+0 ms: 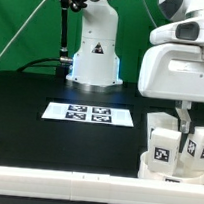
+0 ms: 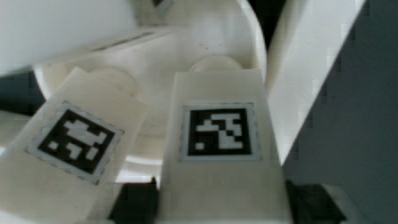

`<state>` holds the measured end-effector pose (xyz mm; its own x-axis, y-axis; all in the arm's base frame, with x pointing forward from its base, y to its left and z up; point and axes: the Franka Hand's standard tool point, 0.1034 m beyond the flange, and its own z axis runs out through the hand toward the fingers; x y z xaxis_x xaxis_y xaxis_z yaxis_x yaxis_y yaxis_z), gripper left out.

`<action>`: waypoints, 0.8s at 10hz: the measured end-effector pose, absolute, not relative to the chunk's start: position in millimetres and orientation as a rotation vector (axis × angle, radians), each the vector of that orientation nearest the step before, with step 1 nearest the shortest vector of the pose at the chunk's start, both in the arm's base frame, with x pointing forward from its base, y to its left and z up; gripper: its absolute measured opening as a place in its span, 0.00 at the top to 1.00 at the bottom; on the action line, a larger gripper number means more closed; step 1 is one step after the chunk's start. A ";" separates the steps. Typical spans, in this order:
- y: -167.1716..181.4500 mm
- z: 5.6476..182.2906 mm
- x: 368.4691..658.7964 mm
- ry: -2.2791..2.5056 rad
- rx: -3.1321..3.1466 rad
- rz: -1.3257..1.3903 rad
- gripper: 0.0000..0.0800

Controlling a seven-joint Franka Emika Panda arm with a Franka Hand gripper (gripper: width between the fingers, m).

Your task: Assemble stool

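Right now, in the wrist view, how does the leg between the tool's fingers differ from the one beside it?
The middle leg sits straight inside the tool; the neighbouring leg lies tilted, outside it. The middle leg's tag faces the camera squarely; the neighbouring leg's is askew. Both are white, tagged.

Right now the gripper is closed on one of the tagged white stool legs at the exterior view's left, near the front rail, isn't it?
Not quite: the gripper and the stool leg it is closed on are at the exterior view's right, not its left. The exterior view shows this; the rest of your statement holds.
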<state>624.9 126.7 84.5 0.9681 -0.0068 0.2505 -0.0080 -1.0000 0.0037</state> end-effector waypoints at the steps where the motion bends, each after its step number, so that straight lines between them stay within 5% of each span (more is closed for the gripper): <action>1: 125.5 84.1 624.8 -0.230 3.127 0.414 0.57; 8: 125.3 83.7 624.1 -0.975 3.056 0.397 0.57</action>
<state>624.1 125.3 83.7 0.7884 -0.5802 0.2045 -0.5581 -0.8144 -0.1589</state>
